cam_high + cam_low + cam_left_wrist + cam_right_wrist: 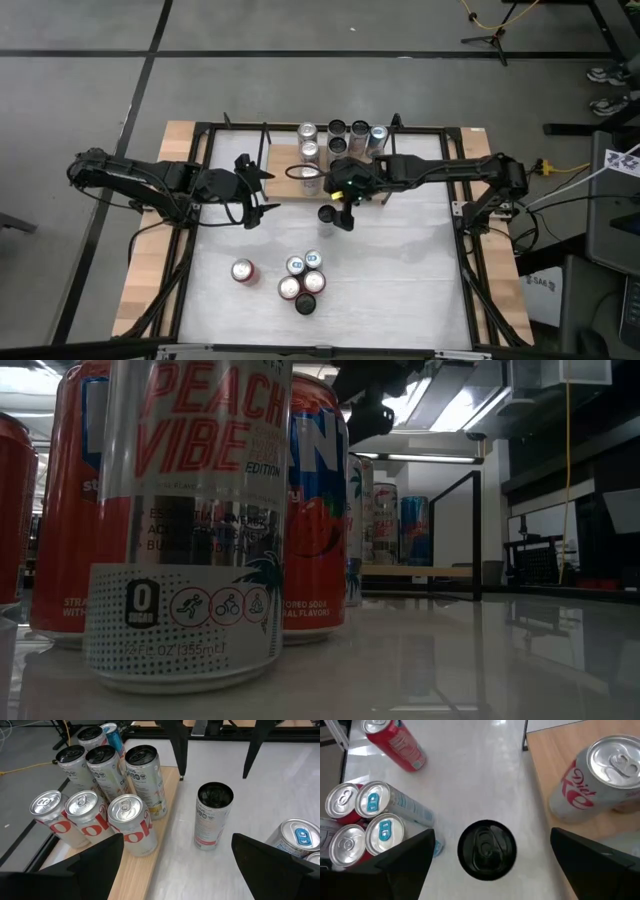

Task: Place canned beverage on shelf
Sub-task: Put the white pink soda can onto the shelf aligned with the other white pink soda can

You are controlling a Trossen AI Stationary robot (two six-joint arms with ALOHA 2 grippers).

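White table (400, 270) carries shelf (285, 160) at its far edge. Right gripper (335, 214) spread above black-topped can (486, 849) beside shelf. Left gripper (252, 190) spread, empty, left of shelf.

Two dark jointed arms, black cables, broad flat matte-black jaws

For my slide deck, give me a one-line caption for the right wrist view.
Open right gripper poised above a black-topped can on the white table, beside the wooden shelf.

Bare tabletop (400, 270) lies open right of the can cluster (303, 280); cans crowd the shelf (280, 160).
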